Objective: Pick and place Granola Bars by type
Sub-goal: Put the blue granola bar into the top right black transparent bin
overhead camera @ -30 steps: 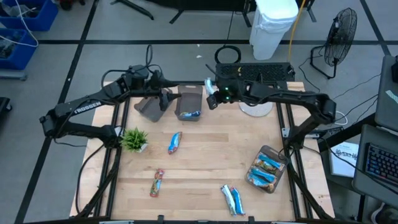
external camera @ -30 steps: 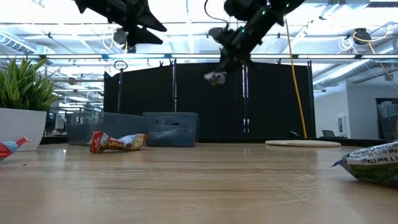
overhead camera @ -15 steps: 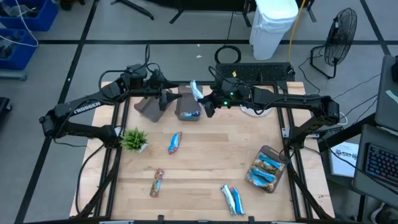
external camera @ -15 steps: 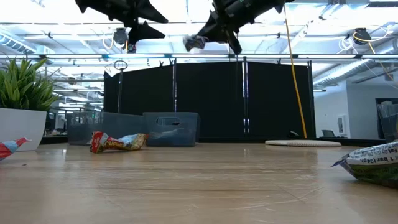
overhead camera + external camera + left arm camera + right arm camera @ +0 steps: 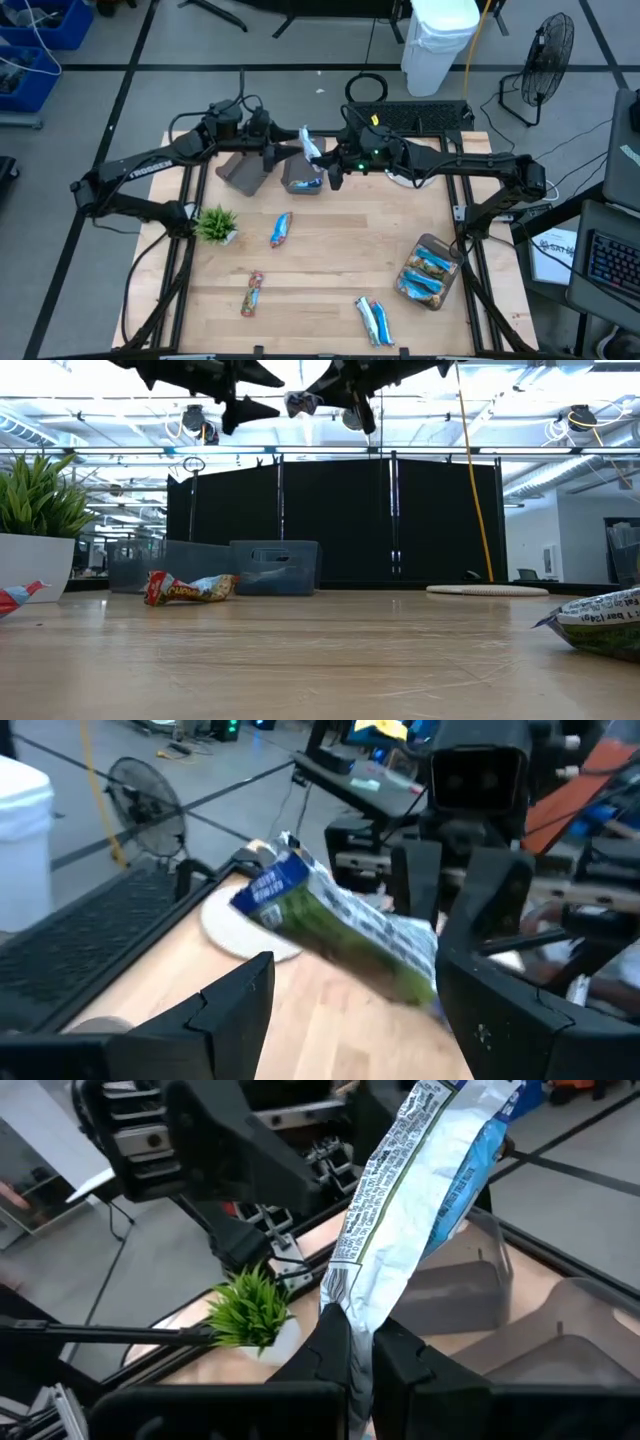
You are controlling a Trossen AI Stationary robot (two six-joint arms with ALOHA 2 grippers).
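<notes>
Right gripper [image 5: 360, 1365]: clamped on one bar [image 5: 420, 1210], aloft near the tabletop's far edge. Left gripper [image 5: 350, 1010]: jaws apart, empty, facing that bar.

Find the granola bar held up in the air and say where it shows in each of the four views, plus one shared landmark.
High view: granola bar, top centre, over a bin.
Low view: top centre.
Left wrist view: centre.
Right wrist view: centre, pinched by the right tool.
Landmark: wooden tabletop.
</notes>
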